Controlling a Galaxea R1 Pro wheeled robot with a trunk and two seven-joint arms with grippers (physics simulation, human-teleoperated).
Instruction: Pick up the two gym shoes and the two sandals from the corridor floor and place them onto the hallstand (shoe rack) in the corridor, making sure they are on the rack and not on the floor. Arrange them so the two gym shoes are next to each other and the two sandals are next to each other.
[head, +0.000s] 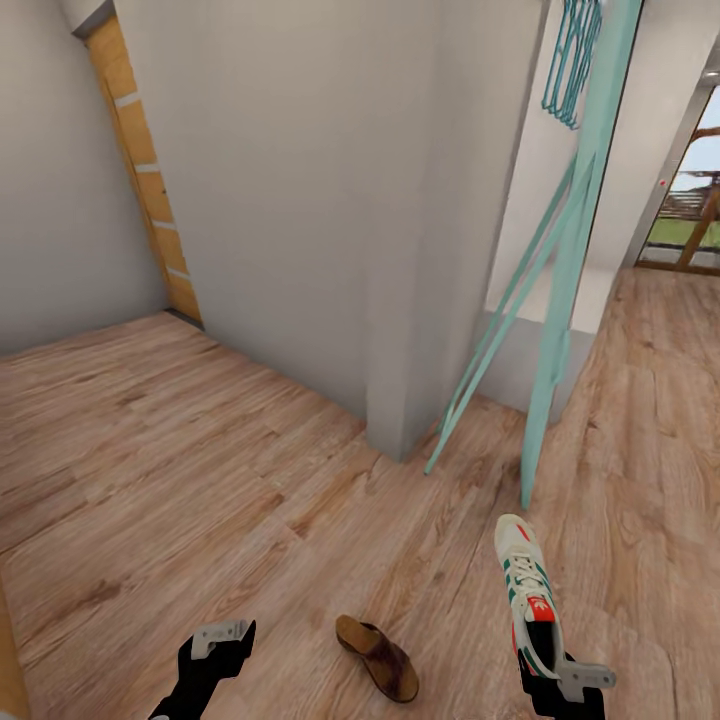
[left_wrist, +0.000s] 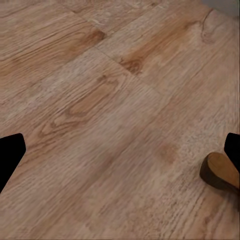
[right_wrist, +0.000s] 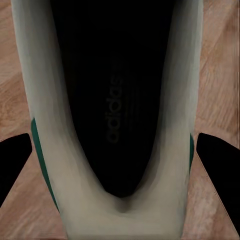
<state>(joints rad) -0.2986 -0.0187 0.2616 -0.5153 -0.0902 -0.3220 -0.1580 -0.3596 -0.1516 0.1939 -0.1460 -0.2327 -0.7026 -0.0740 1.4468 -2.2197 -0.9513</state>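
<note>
The right tool pinches one gym shoe by its heel, at 5 o'clock. The left tool is spread, empty; a sandal lies on the corridor floor at 6 o'clock. The long shoe might tip and slip out, because only its heel is pinched.

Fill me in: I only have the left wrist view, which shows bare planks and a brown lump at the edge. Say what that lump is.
Observer: It is a brown sandal, lying on the corridor floor between the left gripper and the right gripper.
Operator: Report the right arm.
Observer: The right gripper is closed on the heel of a gym shoe, whose toe points away from the robot.
Operator: Tell me what stands ahead.
Observer: A grey wall corner, with a teal frame leaning just beyond it.
</note>
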